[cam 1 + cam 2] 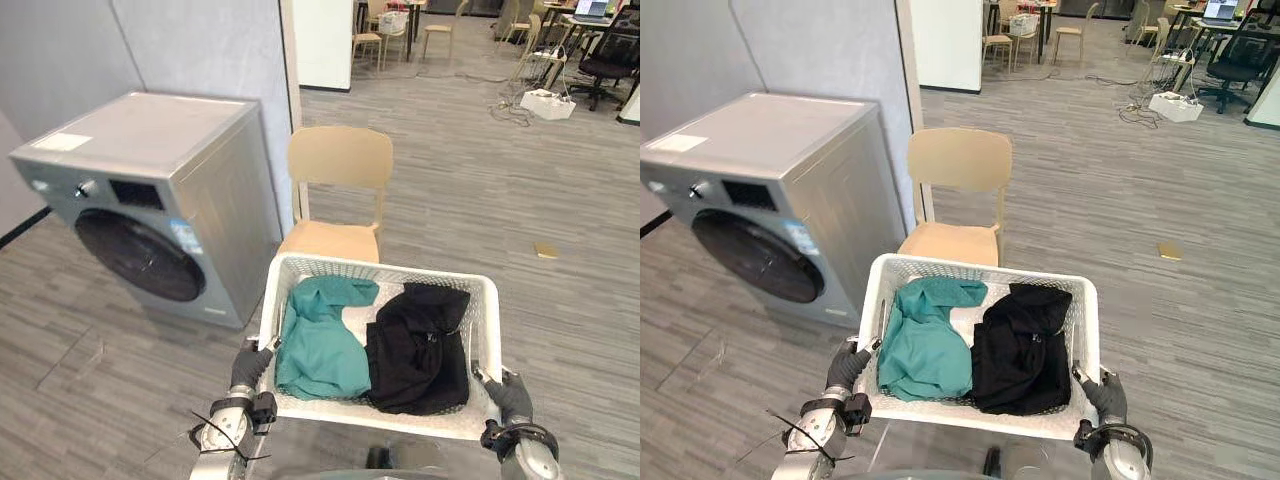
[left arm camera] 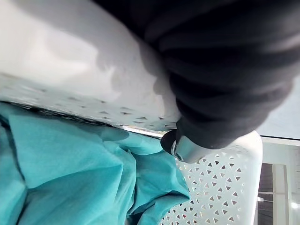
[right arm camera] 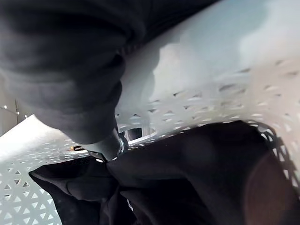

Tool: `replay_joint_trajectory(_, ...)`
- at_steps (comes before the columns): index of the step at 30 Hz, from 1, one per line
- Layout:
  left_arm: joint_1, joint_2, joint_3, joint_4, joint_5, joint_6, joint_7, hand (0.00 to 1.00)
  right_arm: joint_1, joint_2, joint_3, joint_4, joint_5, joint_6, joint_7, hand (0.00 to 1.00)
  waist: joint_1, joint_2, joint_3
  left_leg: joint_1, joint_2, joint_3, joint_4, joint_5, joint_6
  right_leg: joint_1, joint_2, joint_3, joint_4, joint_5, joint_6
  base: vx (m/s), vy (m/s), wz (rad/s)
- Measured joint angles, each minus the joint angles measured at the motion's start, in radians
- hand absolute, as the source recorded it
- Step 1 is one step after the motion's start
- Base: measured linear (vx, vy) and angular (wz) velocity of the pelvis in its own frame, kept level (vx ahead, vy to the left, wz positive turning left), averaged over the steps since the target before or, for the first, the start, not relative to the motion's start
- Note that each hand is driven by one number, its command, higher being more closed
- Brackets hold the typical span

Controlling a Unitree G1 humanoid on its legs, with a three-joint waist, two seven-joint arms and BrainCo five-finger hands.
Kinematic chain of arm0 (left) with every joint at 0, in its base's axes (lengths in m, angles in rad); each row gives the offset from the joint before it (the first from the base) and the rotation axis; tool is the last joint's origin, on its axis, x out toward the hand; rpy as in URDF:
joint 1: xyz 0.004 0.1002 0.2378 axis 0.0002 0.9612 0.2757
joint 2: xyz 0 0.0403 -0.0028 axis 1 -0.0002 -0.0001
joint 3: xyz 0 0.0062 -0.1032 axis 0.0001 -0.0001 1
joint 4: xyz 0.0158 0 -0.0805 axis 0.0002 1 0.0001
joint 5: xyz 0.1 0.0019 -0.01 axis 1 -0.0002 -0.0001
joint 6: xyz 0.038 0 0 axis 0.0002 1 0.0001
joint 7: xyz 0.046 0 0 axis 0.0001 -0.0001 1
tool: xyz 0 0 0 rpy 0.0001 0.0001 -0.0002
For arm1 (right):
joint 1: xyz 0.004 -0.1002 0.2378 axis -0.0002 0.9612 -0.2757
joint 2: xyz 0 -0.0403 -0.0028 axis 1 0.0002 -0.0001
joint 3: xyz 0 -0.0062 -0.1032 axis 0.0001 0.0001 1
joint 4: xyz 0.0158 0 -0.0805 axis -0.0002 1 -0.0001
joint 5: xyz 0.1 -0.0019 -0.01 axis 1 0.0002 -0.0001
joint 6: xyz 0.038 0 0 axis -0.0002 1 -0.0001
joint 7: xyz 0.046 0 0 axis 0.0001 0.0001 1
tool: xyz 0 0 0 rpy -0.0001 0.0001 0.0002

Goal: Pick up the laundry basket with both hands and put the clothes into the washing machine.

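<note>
Both head eyes look down and forward over the laundry basket [image 1: 400, 271] toward a beige chair. Each wrist camera sits very close at the basket's rim, facing inward.

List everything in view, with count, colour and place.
laundry basket: one, white, in front of the robot
teal garment: one, teal, basket's left half
black garment: one, black, basket's right half
washing machine: one, silver-grey, floor at left
chairs: several, beige and black, beyond the basket
partition: one, grey, behind the washing machine
flat object: one, tan, floor at right
left hand: one, dark-covered, basket's left side
right hand: one, dark-covered, basket's right side
</note>
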Motion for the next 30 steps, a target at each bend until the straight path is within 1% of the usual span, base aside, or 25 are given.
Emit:
replay_joint_trajectory(1,0.0,0.007,0.001,0.0,0.0,-0.002,0.0,1.0,-0.001,0.001,0.0,0.0,0.0,0.001,-0.001,1.0,0.007,-0.03,0.007,-0.07,0.021,0.049,-0.034,-0.032,0.048,0.081,-0.006,0.006,-0.074,0.0,0.001,0.5,-0.154,0.11)
replay_joint_trajectory(2,0.0,0.007,0.006,0.001,0.0,-0.003,-0.001,1.0,-0.005,0.001,0.001,0.0,0.0,0.001,-0.005,1.0,0.016,-0.047,0.007,-0.098,0.029,0.08,-0.087,-0.053,0.056,0.113,-0.013,0.014,-0.108,0.002,0.004,0.57,-0.168,-0.07)
replay_joint_trajectory(3,0.0,0.007,0.012,0.001,-0.003,-0.008,-0.001,1.0,-0.023,-0.004,0.005,0.008,0.0,0.0,-0.013,1.0,0.033,-0.073,0.008,-0.14,0.018,0.121,-0.281,-0.092,0.055,0.161,-0.027,0.034,-0.165,0.009,0.015,0.54,-0.099,-0.28)
replay_joint_trajectory(4,0.0,0.003,0.017,0.002,-0.005,-0.015,-0.001,1.0,-0.054,-0.014,0.009,0.035,0.001,0.0,-0.013,1.0,0.042,-0.085,0.009,-0.145,-0.01,0.119,-0.489,-0.103,0.043,0.183,-0.039,0.048,-0.193,0.01,0.017,0.62,-0.029,-0.59)
replay_joint_trajectory(5,0.0,-0.013,0.026,0.002,-0.005,-0.017,0.001,1.0,-0.097,-0.031,0.013,0.088,0.001,-0.001,-0.012,1.0,0.062,-0.079,0.006,-0.135,-0.055,0.056,-0.816,-0.078,0.008,0.202,-0.047,0.073,-0.21,0.002,0.031,0.68,0.121,-0.79)
replay_joint_trajectory(6,0.001,-0.014,0.029,0.009,-0.005,-0.018,0.007,1.0,-0.126,-0.04,0.02,0.115,0.001,0.001,-0.01,1.0,0.074,-0.072,0.006,-0.125,-0.074,0.019,-0.962,-0.04,-0.026,0.222,-0.052,0.106,-0.209,-0.02,0.069,0.55,0.172,-0.8)
replay_joint_trajectory(7,0.001,-0.015,0.029,0.014,-0.005,-0.018,0.009,1.0,-0.13,-0.043,0.023,0.116,0.0,0.002,-0.01,1.0,0.078,-0.065,0.004,-0.12,-0.078,0.007,-0.992,-0.016,-0.027,0.232,-0.053,0.122,-0.207,-0.033,0.09,0.44,0.19,-0.63)
replay_joint_trajectory(9,0.003,-0.011,0.03,0.036,-0.006,-0.022,0.014,1.0,-0.123,-0.047,0.027,0.122,-0.003,0.003,-0.007,1.0,0.092,-0.051,-0.007,-0.093,-0.098,-0.013,-0.977,0.089,-0.041,0.259,-0.071,0.175,-0.171,-0.084,0.13,0.32,0.174,-0.68)
replay_joint_trajectory(10,0.002,0.013,0.035,0.047,-0.006,-0.022,0.021,1.0,-0.122,-0.024,0.031,0.136,-0.018,0.005,-0.007,1.0,0.08,-0.092,-0.015,-0.073,-0.128,0.019,-0.955,0.047,-0.016,0.25,-0.118,0.193,-0.112,-0.107,0.154,0.57,0.269,-0.44)
replay_joint_trajectory(11,-0.006,0.028,0.022,0.047,-0.006,-0.021,0.02,1.0,-0.115,-0.011,0.021,0.137,-0.02,0.004,-0.012,1.0,0.048,-0.112,-0.019,-0.069,-0.16,0.024,-0.951,0.027,0.005,0.215,-0.153,0.191,-0.02,-0.1,0.166,0.57,0.263,-0.08)
replay_joint_trajectory(12,-0.014,0.034,0.018,0.047,-0.006,-0.02,0.018,1.0,-0.115,-0.007,0.014,0.137,-0.02,0.004,-0.012,1.0,0.04,-0.121,-0.014,-0.058,-0.172,0.032,-0.956,0.02,0.015,0.186,-0.171,0.191,0.043,-0.09,0.181,0.52,0.27,0.12)
replay_joint_trajectory(13,-0.029,0.04,0.017,0.048,-0.006,-0.017,0.014,1.0,-0.12,0.002,0.006,0.137,-0.02,0.004,-0.011,1.0,0.028,-0.139,-0.003,-0.031,-0.197,0.044,-0.977,0.011,0.029,0.113,-0.206,0.195,0.202,-0.049,0.206,0.36,0.215,0.05)
replay_joint_trajectory(14,-0.043,0.052,0.013,0.049,-0.006,-0.011,0.01,1.0,-0.121,0.013,-0.002,0.138,-0.022,0.004,-0.012,1.0,0.027,-0.139,0.007,0.003,-0.202,0.047,-0.997,0.001,0.045,0.034,-0.227,0.203,0.362,0.035,0.208,0.33,0.184,0.07)
replay_joint_trajectory(15,-0.048,0.063,0.01,0.049,-0.006,-0.01,0.01,1.0,-0.121,0.018,-0.002,0.137,-0.025,0.004,-0.013,1.0,0.026,-0.134,0.015,0.023,-0.201,0.045,-1.008,-0.002,0.049,0.008,-0.229,0.211,0.424,0.042,0.207,0.23,0.113,0.14)
replay_joint_trajectory(16,-0.059,0.072,0.011,0.049,-0.006,-0.008,0.01,1.0,-0.125,0.025,-0.002,0.137,-0.03,0.004,-0.014,1.0,0.025,-0.128,0.029,0.068,-0.19,0.042,-1.024,-0.006,0.056,-0.027,-0.229,0.21,0.491,0.014,0.192,0.23,0.097,0.13)
replay_joint_trajectory(17,-0.065,0.075,0.016,0.046,-0.007,-0.008,0.011,1.0,-0.137,0.028,-0.001,0.136,-0.032,0.004,-0.015,1.0,0.03,-0.102,0.041,0.1,-0.176,0.042,-1.049,-0.007,0.057,-0.058,-0.246,0.157,0.476,-0.014,0.167,0.17,0.076,0.09)
replay_joint_trajectory(18,-0.067,0.075,0.021,0.039,-0.007,-0.009,0.012,1.0,-0.149,0.028,0.0,0.136,-0.034,0.004,-0.014,1.0,0.03,-0.1,0.041,0.105,-0.167,0.042,-1.059,-0.007,0.056,-0.075,-0.252,0.131,0.442,-0.02,0.157,0.21,0.077,0.0)
replay_joint_trajectory(20,-0.087,0.088,0.036,0.026,-0.029,-0.026,0.023,1.0,-0.209,0.03,0.014,0.134,-0.041,0.004,-0.014,1.0,0.036,-0.095,0.055,0.098,-0.141,0.042,-1.078,-0.02,0.037,-0.133,-0.259,0.089,0.203,-0.019,0.154,0.14,-0.011,-0.04)
replay_joint_trajectory(21,-0.091,0.095,0.047,0.026,-0.036,-0.028,0.025,1.0,-0.221,0.029,0.019,0.134,-0.042,0.004,-0.015,1.0,0.037,-0.103,0.054,0.089,-0.139,0.043,-1.074,-0.026,0.029,-0.14,-0.26,0.089,0.132,-0.01,0.16,0.07,-0.11,0.09)
replay_joint_trajectory(22,-0.096,0.103,0.053,0.026,-0.044,-0.033,0.028,1.0,-0.229,0.029,0.031,0.131,-0.043,0.004,-0.016,1.0,0.037,-0.113,0.058,0.063,-0.143,0.037,-1.057,-0.045,0.008,-0.14,-0.26,0.083,0.008,0.051,0.16,0.03,-0.201,0.24)
replay_joint_trajectory(23,-0.105,0.12,0.055,0.022,-0.044,-0.037,0.028,1.0,-0.229,0.033,0.042,0.126,-0.041,0.003,-0.019,1.0,0.04,-0.16,0.067,0.058,-0.165,0.02,-1.041,-0.069,-0.013,-0.132,-0.276,0.091,-0.046,0.13,0.17,0.03,-0.343,0.33)
replay_joint_trajectory(24,-0.11,0.134,0.057,0.02,-0.044,-0.038,0.027,1.0,-0.232,0.033,0.05,0.125,-0.039,0.003,-0.02,1.0,0.045,-0.182,0.078,0.054,-0.18,0.015,-1.031,-0.078,-0.024,-0.125,-0.283,0.094,-0.074,0.137,0.192,0.03,-0.325,0.41)
replay_joint_trajectory(25,-0.131,0.109,0.059,0.039,-0.044,-0.036,0.031,1.0,-0.258,0.001,0.05,0.12,-0.041,0.004,-0.026,1.0,0.048,-0.149,0.099,0.022,-0.147,-0.017,-1.001,-0.087,-0.044,-0.115,-0.256,0.051,-0.095,0.136,0.178,0.04,-0.293,0.26)
replay_joint_trajectory(27,-0.168,0.082,0.06,0.037,-0.044,-0.044,0.036,1.0,-0.315,-0.054,0.053,0.116,-0.038,0.002,-0.026,1.0,0.057,-0.106,0.126,-0.064,-0.103,-0.048,-0.995,-0.07,-0.066,-0.166,-0.207,0.018,-0.134,0.165,0.15,0.02,-0.212,0.12)
replay_joint_trajectory(30,-0.332,0.089,0.105,0.1,-0.066,-0.044,0.075,1.0,-0.507,-0.11,0.089,0.165,-0.028,0.003,-0.05,1.0,0.063,-0.093,0.229,-0.138,-0.074,-0.089,-1.036,-0.005,-0.11,-0.247,-0.17,-0.017,-0.14,0.198,0.116,0.0,-0.195,0.05)
